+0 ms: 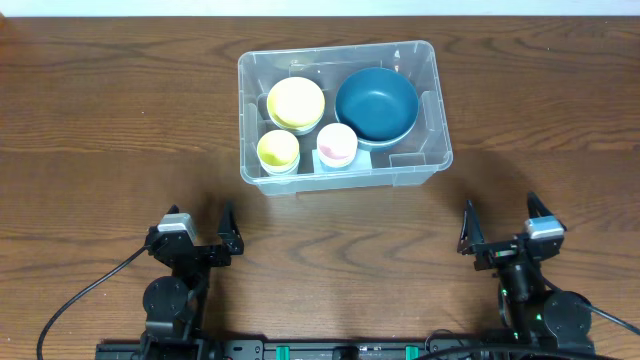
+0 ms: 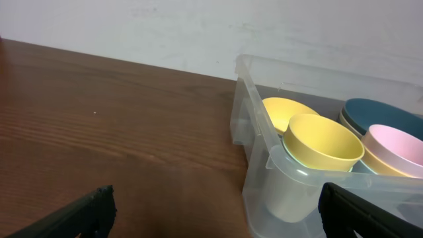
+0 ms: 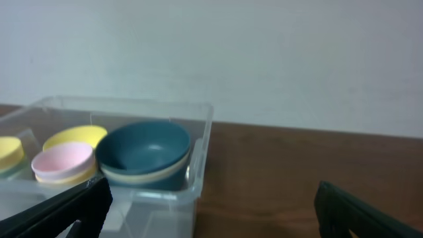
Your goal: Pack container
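Large clear rectangular plastic container [image 1: 432, 100] on brown wooden table [image 1: 100, 120] holds dark blue bowl [image 1: 376, 103], large yellow bowl [image 1: 295, 102], small yellow bowl [image 1: 278, 150] and pink bowl [image 1: 337, 143]; left gripper [image 1: 197, 232] and right gripper [image 1: 500, 225] sit well apart from its near wall, jaws apart, empty; packing looks done, so keep fingers off its rim.

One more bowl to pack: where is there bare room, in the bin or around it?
The container is crowded: yellow bowl, blue bowl, yellow cup and pink cup leave only its near right corner bare. The table is bare left and right of it, and between it and the left gripper and right gripper.
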Controlling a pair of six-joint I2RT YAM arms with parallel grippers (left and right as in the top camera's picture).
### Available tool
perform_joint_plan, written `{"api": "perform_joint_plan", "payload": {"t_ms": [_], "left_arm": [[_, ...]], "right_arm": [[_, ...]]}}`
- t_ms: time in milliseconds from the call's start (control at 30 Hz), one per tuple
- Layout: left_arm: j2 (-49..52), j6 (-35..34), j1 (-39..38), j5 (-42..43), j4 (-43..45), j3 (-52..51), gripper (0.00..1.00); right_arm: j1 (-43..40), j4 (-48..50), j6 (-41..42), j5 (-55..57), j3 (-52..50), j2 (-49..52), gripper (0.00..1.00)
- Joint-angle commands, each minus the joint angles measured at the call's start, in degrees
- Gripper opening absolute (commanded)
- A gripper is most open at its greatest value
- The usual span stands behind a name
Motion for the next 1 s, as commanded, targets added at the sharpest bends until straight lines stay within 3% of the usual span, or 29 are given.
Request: {"api": "perform_joint_plan", "payload": {"t_ms": [0,433,967], "left_arm": [[-0.3,0.8,0.3,0.6,-1.3,-1.4,0.98],[-0.3,0.7,0.3,0.6,-1.3,-1.4,0.98],[-0.3,0.7,0.3,0.6,-1.3,-1.4,0.98]], "right_arm": [[-1.1,0.4,-0.9,-0.2,-1.7,-0.6,0.99],[-2.2,10.4,-0.9,0.2,-9.4,-0.6,0.99],[-2.2,7.5,-1.3,0.4,-11.8,-0.6,0.99]]}}
